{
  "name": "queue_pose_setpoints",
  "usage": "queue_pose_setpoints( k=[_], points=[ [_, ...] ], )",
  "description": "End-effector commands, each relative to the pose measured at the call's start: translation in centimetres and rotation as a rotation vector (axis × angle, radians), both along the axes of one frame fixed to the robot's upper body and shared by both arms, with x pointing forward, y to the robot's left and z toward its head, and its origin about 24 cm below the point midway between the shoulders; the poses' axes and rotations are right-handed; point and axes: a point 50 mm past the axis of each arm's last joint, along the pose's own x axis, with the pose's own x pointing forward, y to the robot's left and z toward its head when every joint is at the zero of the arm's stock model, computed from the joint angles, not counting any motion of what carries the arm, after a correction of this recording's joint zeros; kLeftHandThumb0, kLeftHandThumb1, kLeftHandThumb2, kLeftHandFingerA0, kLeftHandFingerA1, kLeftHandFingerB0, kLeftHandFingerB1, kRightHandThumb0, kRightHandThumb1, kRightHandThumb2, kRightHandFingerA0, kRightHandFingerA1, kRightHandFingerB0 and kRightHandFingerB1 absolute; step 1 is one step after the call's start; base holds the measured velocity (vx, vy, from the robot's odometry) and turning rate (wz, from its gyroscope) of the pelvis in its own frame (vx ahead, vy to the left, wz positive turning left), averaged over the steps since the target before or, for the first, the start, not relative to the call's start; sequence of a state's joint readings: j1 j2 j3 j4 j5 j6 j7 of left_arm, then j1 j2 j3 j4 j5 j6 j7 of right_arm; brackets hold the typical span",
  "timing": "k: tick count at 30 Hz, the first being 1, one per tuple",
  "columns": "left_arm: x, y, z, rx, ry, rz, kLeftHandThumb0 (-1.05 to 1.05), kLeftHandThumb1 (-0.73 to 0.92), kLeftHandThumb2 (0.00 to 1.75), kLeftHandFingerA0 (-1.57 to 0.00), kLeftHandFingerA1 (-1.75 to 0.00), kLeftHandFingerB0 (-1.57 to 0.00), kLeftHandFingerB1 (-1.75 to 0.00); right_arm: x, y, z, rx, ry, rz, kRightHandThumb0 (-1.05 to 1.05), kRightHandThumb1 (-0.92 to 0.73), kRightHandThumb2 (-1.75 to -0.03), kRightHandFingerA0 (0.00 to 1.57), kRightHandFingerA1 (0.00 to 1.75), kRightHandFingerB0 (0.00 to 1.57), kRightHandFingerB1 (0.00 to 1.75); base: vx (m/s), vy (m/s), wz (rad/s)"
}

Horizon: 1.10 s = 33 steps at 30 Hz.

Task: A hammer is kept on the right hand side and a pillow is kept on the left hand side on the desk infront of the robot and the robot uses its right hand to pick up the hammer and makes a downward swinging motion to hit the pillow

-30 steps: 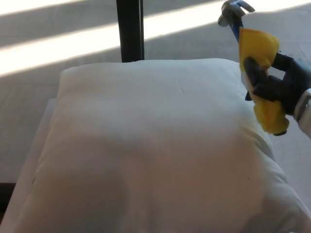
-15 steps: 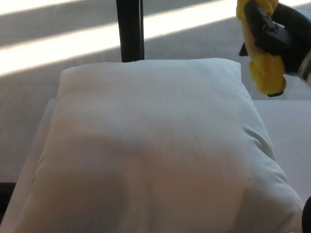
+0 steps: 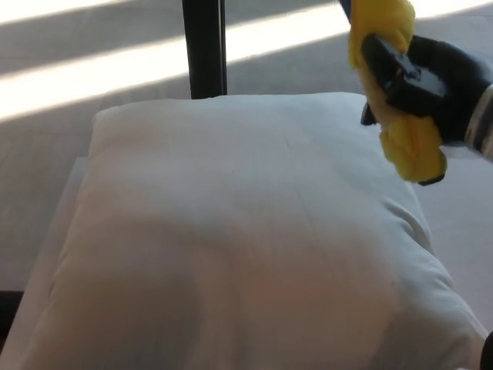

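No readable text, labels, brand marks, numbers or signs anywhere in the head view. Pillow (image 3: 239, 231) cover is plain white, no print or tag showing. Hammer (image 3: 393, 100) grip at the upper right of the frame is plain yellow, no lettering legible. Right hand (image 3: 431, 81) housing is plain black, no markings that can be made out.

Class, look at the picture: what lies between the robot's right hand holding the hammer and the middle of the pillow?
Nothing. In the head view, only bare white pillow stretches below the right hand, which grips the hammer.
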<state>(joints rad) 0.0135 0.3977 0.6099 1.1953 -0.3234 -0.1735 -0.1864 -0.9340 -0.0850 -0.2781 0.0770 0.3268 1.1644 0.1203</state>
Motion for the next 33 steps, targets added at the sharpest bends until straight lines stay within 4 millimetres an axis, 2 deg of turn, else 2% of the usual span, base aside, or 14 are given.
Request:
queue_pose_setpoints(
  k=[1, 2, 5, 9, 14, 15, 18, 22, 23, 26, 28, 29, 31, 33],
  points=[
    [0.1, 1.1, 1.1, -0.003, -0.045, -0.004, -0.57, 0.68, 0.61, -0.65, -0.46, -0.54, -0.42, -3.8, 0.6, -9.9, -0.198, 0.363, 0.221, -0.26, -0.74, -1.09, 1.03, 1.75, 0.63, 1.74, 0.00, 0.000, 0.00],
    [0.2, 1.2, 1.1, 0.003, -0.045, -0.009, -0.55, 0.70, 0.62, -0.66, -0.46, -0.53, -0.42, -4.1, 0.0, -11.8, -0.242, 0.424, 0.172, -0.30, -0.81, -1.01, 1.00, 1.75, 0.63, 1.75, 0.00, 0.000, 0.00],
    [0.2, 1.1, 1.1, 0.003, -0.047, -0.008, -0.56, 0.69, 0.61, -0.67, -0.47, -0.54, -0.42, -4.5, -1.2, -14.5, -0.296, 0.459, 0.145, -0.33, -0.80, -1.01, 1.02, 1.75, 0.68, 1.75, 0.00, 0.000, 0.00],
    [0.3, 1.1, 1.1, 0.002, -0.052, -0.010, -0.56, 0.69, 0.61, -0.66, -0.47, -0.54, -0.43, -4.7, -1.8, -16.2, -0.343, 0.485, 0.132, -0.34, -0.64, -1.19, 1.10, 1.75, 0.75, 1.72, 0.00, 0.000, 0.00],
    [0.2, 0.9, 1.0, -0.006, -0.056, -0.023, -0.57, 0.69, 0.61, -0.66, -0.48, -0.55, -0.43, -5.2, -2.9, -19.0, -0.403, 0.553, 0.095, -0.34, -0.64, -1.18, 1.09, 1.75, 0.73, 1.71, 0.00, 0.000, 0.00],
    [0.1, 0.9, 0.9, -0.003, -0.043, -0.017, -0.57, 0.69, 0.61, -0.67, -0.48, -0.56, -0.43, -5.7, -3.2, -20.5, -0.409, 0.613, 0.058, -0.33, -0.62, -1.17, 1.07, 1.75, 0.76, 1.64, 0.00, 0.000, 0.00],
    [-0.1, 0.9, 0.9, -0.001, -0.039, -0.023, -0.58, 0.69, 0.61, -0.66, -0.48, -0.55, -0.43, -6.2, -3.3, -21.7, -0.418, 0.646, 0.037, -0.32, -0.61, -1.17, 1.09, 1.75, 0.82, 1.57, 0.00, 0.000, 0.00],
    [-0.2, 1.0, 0.9, -0.013, -0.045, 0.002, -0.56, 0.67, 0.61, -0.65, -0.47, -0.56, -0.43, -5.9, -2.7, -21.5, -0.406, 0.633, 0.076, -0.36, -0.66, -1.09, 1.10, 1.75, 0.76, 1.65, 0.00, 0.000, 0.00],
    [-0.2, 1.0, 0.9, -0.010, -0.043, -0.003, -0.57, 0.68, 0.61, -0.64, -0.47, -0.54, -0.43, -5.8, -2.6, -21.3, -0.390, 0.626, 0.075, -0.35, -0.56, -1.25, 1.11, 1.75, 0.79, 1.68, 0.00, 0.000, 0.00],
    [-0.3, 1.0, 0.9, -0.005, -0.040, -0.012, -0.56, 0.69, 0.61, -0.64, -0.47, -0.54, -0.43, -5.3, -2.0, -20.3, -0.364, 0.595, 0.080, -0.34, -0.60, -1.20, 1.10, 1.75, 0.80, 1.65, 0.00, 0.000, 0.00],
    [-0.3, 1.0, 0.9, -0.006, -0.044, -0.015, -0.57, 0.68, 0.61, -0.65, -0.47, -0.55, -0.43, -4.8, -1.6, -19.2, -0.346, 0.548, 0.075, -0.32, -0.58, -1.24, 1.08, 1.75, 0.75, 1.70, 0.00, 0.000, 0.00],
    [-0.2, 1.0, 1.0, -0.007, -0.048, -0.011, -0.56, 0.68, 0.61, -0.66, -0.48, -0.55, -0.43, -4.7, -1.5, -18.7, -0.351, 0.508, 0.100, -0.32, -0.66, -1.16, 1.07, 1.75, 0.71, 1.73, 0.00, 0.000, 0.00],
    [-0.2, 1.0, 0.9, -0.002, -0.040, -0.003, -0.57, 0.68, 0.61, -0.67, -0.47, -0.56, -0.44, -4.4, -1.3, -17.8, -0.333, 0.481, 0.124, -0.32, -0.67, -1.15, 1.08, 1.75, 0.71, 1.72, 0.00, 0.000, 0.00],
    [-0.1, 1.0, 1.0, 0.005, -0.039, -0.012, -0.57, 0.68, 0.61, -0.66, -0.48, -0.56, -0.44, -3.5, -0.5, -15.4, -0.288, 0.408, 0.131, -0.34, -0.72, -1.07, 1.05, 1.75, 0.72, 1.75, 0.00, 0.000, 0.00]
  ],
)
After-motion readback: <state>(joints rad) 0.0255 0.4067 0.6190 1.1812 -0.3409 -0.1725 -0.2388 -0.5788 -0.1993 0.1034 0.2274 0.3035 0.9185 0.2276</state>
